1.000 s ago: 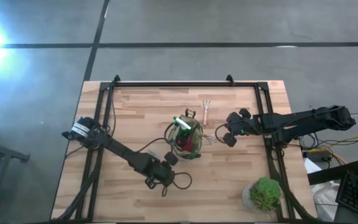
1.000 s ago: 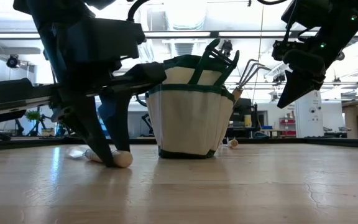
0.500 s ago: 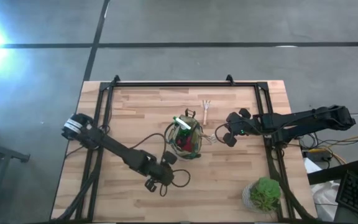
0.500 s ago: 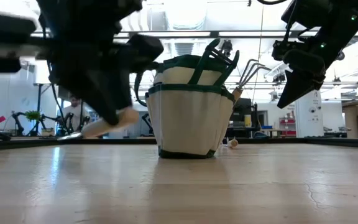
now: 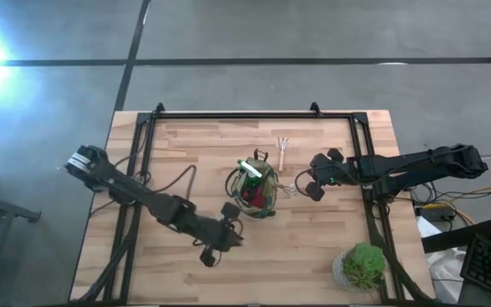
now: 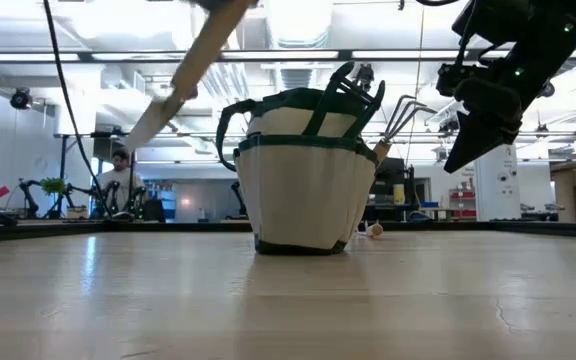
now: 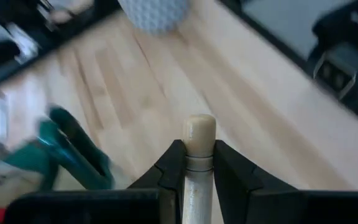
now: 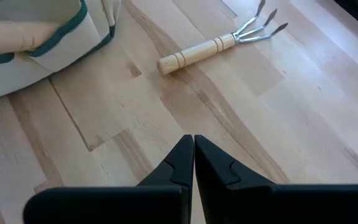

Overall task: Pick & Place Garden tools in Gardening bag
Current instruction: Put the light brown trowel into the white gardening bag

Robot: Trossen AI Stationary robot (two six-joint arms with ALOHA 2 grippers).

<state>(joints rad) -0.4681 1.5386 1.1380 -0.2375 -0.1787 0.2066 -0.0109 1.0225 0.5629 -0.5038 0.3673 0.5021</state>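
Left gripper (image 7: 197,168): jaws pinching a wooden-handled trowel (image 6: 183,80), held clear of the table (image 5: 186,170). Its long axis runs diagonally, blade end low. Arm extends toward the gardening bag (image 5: 257,188). Right gripper (image 8: 193,158): jaws pressed together, hovering near a fork (image 8: 213,45).

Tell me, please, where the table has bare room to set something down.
Bare wood runs along the table's far-left part and between the gardening bag and the potted plant. It is crowded around the bag: the left gripper, right gripper and a fork.
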